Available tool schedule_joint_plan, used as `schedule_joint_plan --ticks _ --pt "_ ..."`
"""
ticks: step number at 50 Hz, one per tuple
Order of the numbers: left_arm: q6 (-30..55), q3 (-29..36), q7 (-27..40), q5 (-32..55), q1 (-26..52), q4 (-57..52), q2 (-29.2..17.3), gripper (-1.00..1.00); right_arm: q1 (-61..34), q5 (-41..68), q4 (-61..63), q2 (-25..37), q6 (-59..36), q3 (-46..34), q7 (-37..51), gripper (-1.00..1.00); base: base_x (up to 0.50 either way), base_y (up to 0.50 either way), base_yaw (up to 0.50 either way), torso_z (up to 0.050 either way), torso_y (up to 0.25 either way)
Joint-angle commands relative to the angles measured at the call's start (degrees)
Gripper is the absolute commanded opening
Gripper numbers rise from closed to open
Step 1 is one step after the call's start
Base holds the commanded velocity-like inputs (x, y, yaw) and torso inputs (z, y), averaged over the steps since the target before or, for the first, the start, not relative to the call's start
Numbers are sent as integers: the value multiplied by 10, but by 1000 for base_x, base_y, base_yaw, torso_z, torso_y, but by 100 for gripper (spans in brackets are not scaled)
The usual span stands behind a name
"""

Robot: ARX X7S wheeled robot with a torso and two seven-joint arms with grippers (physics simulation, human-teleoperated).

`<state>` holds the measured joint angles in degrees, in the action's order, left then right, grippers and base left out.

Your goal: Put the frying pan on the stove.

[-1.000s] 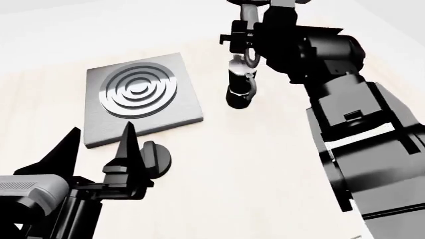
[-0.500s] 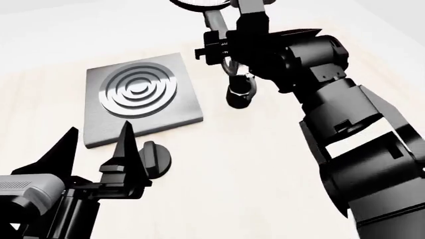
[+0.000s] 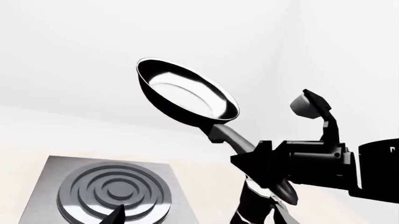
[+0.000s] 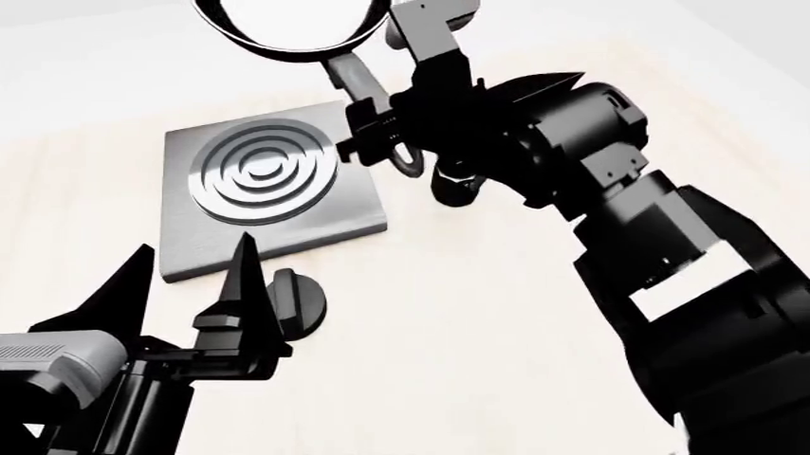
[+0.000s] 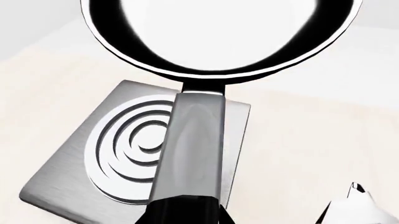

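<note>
The frying pan (image 4: 288,21) hangs in the air, glossy black with a bright inside, its bowl beyond the stove's far edge. Its long grey handle (image 4: 360,90) runs back to my right gripper (image 4: 376,135), which is shut on the handle near its loop end. In the right wrist view the pan (image 5: 218,32) and handle (image 5: 193,144) lie over the stove (image 5: 81,177), with the gripper (image 5: 184,212) clamped on the handle. The stove (image 4: 266,180) is a grey slab with raised rings. My left gripper (image 4: 193,245) stands open and empty near the stove's front edge. The left wrist view shows the pan (image 3: 187,95) tilted above the stove (image 3: 112,191).
A small black-and-silver moka pot (image 4: 456,185) stands right of the stove, partly hidden behind my right arm. A round black knob (image 4: 300,303) lies by my left gripper's fingers (image 4: 241,284). The pale tabletop (image 4: 481,332) stretches to the front right.
My right arm has carried the pan leftward, away from the moka pot and toward the stove, bringing the pan's bowl into the head view. The left arm has not moved.
</note>
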<state>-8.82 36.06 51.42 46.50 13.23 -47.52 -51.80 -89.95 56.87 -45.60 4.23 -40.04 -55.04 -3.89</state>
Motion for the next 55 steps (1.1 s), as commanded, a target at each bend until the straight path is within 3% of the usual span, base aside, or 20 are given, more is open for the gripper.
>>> schedule_joint_plan --ticks 1,34,55 --pt "-1 0 -1 3 0 -1 0 100 -5 -21 61 11 -8 11 -13 -100 0 0 0 0 0" --pt "2 1 -1 4 -1 -4 0 100 -30 12 53 2 -114 -14 -14 -100 0 0 0 1 2" --pt "4 2 -3 5 1 -4 2 100 -13 17 117 23 -143 -41 -9 -100 0 0 0 0 1"
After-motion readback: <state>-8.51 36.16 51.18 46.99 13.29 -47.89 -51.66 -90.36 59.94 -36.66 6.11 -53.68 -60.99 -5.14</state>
